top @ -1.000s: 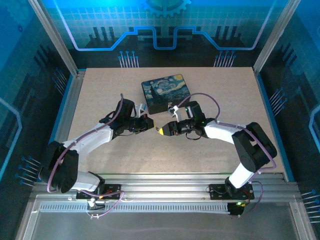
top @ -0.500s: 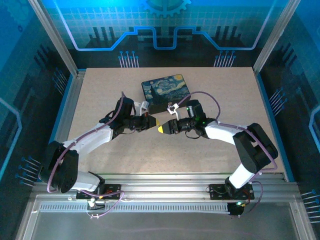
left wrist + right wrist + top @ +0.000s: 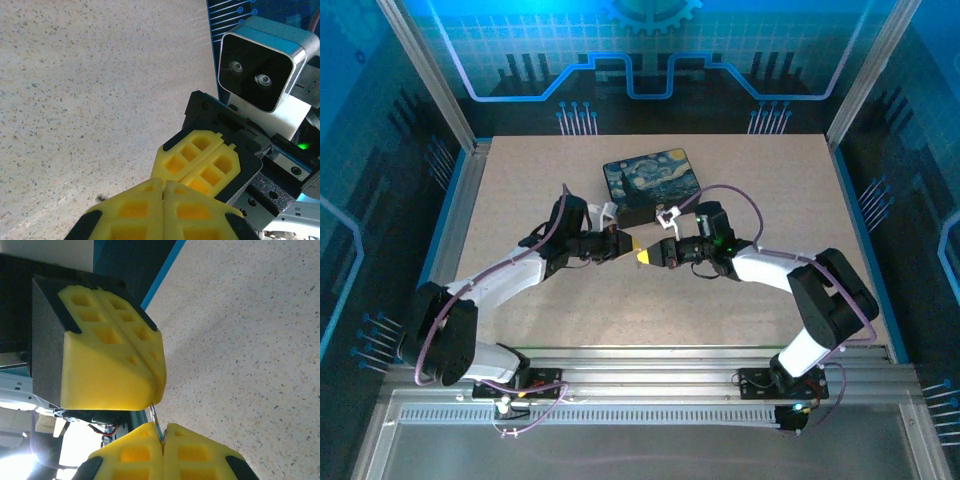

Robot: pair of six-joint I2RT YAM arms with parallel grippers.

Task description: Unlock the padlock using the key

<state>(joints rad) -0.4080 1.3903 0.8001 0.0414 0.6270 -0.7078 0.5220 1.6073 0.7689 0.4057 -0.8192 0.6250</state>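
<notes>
Over the middle of the table my two grippers meet tip to tip. A thin grey metal key (image 3: pixel 156 420) bridges the small gap between them. My right gripper (image 3: pixel 163 427) is shut on one end of it. The other end runs into the seam of my left gripper, whose yellow fingers (image 3: pixel 110 355) stand pressed together above it. In the left wrist view my left gripper (image 3: pixel 164 182) has its jaws together, and the right gripper's yellow fingers (image 3: pixel 192 150) sit just beyond them. From above, the left gripper (image 3: pixel 628 244) and right gripper (image 3: pixel 642 257) touch. The padlock is out of view.
A dark box (image 3: pixel 650 185) with a blue and yellow swirling-night painting lies just behind the grippers, towards the back of the speckled tabletop (image 3: pixel 760 180). Aluminium rails (image 3: pixel 460 200) border the table on both sides and along the near edge.
The right gripper's jaws have shut on the key. Both grippers have risen slightly.
</notes>
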